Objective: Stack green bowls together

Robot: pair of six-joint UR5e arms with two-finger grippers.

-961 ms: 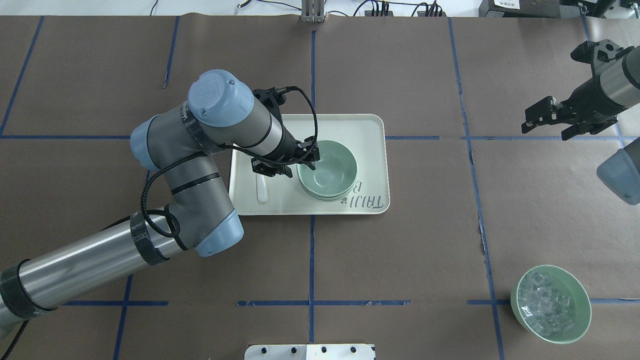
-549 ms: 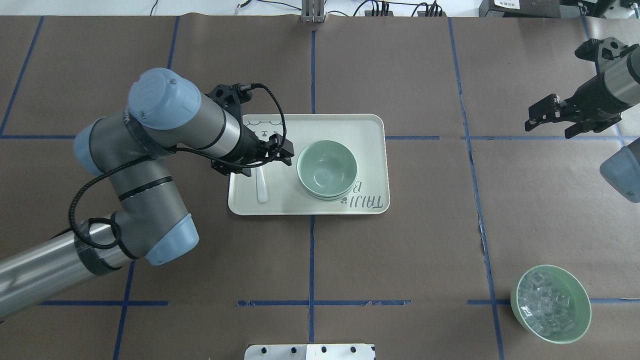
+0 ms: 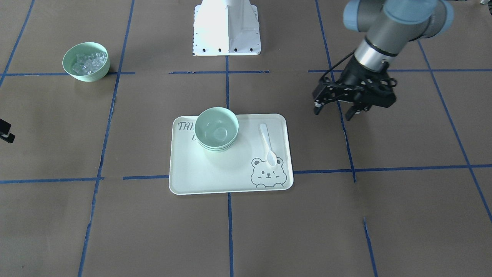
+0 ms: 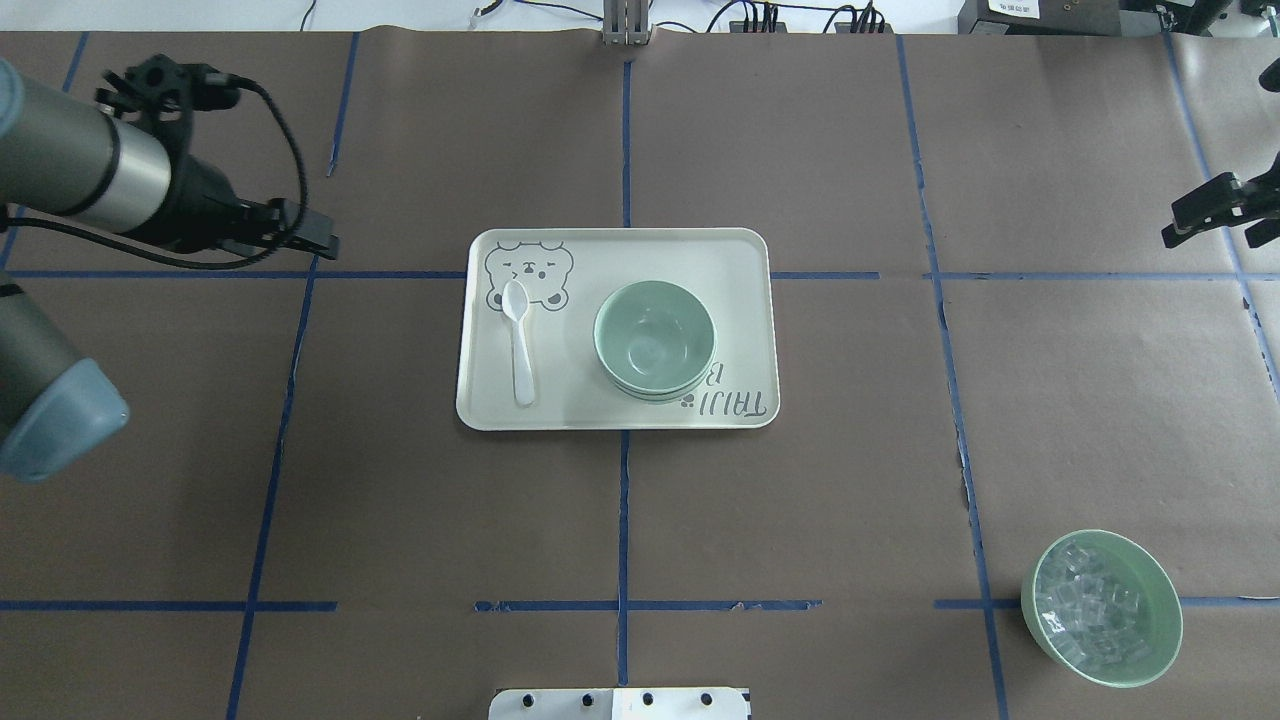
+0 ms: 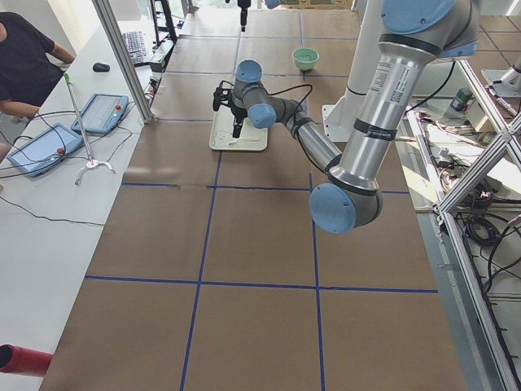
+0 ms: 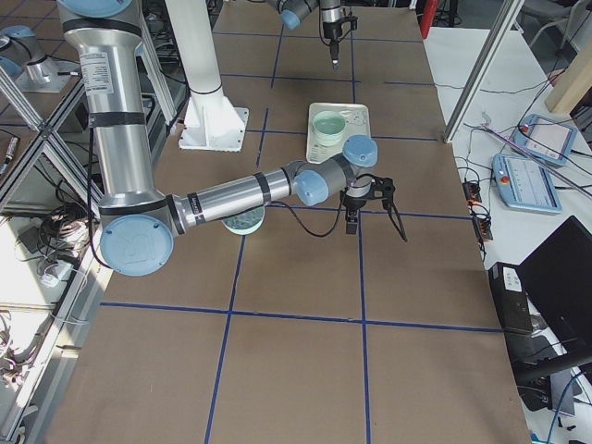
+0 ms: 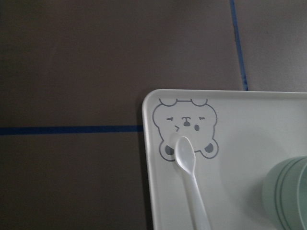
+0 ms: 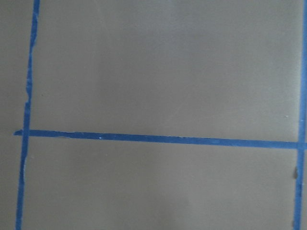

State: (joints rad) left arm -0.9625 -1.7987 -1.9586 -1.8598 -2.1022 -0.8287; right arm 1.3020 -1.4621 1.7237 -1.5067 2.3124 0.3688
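Note:
The pale mint-green bowls [image 4: 655, 340] sit nested in one stack on the right half of the bear tray [image 4: 740, 260]. The stack also shows in the front view [image 3: 216, 129], and its edge shows in the left wrist view [image 7: 288, 196]. My left gripper [image 4: 300, 248] is open and empty, left of the tray above the brown paper; the front view shows its spread fingers [image 3: 333, 111]. My right gripper [image 4: 1215, 232] is open and empty at the far right edge, away from the bowls.
A white spoon [image 4: 518, 340] lies on the tray's left half beside the bear drawing. A brighter green bowl of clear cubes [image 4: 1100, 608] stands at the near right. Blue tape lines cross the brown paper. The robot's base plate [image 3: 226, 27] is at the near edge.
My left gripper has drawn back from the rim of the bowl stack, off the tray to the far left. My right gripper has moved further right. The stack has not moved.

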